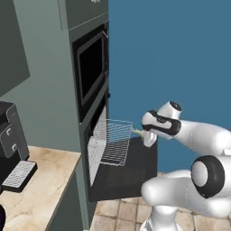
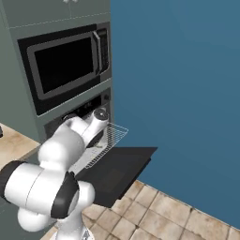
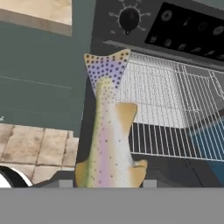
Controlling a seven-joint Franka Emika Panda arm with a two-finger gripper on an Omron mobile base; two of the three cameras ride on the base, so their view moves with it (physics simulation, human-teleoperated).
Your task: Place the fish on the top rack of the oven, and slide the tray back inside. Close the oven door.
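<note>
We hold the fish (image 3: 109, 135) in the gripper (image 1: 143, 134), jaws closed on its body, tail out over the top rack's (image 3: 175, 105) near edge. Likely light, slippery; mid-body hold seems right.

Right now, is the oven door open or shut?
Open. The door lies flat and low, and the rack is pulled out above it, with the fish held at its edge.
</note>
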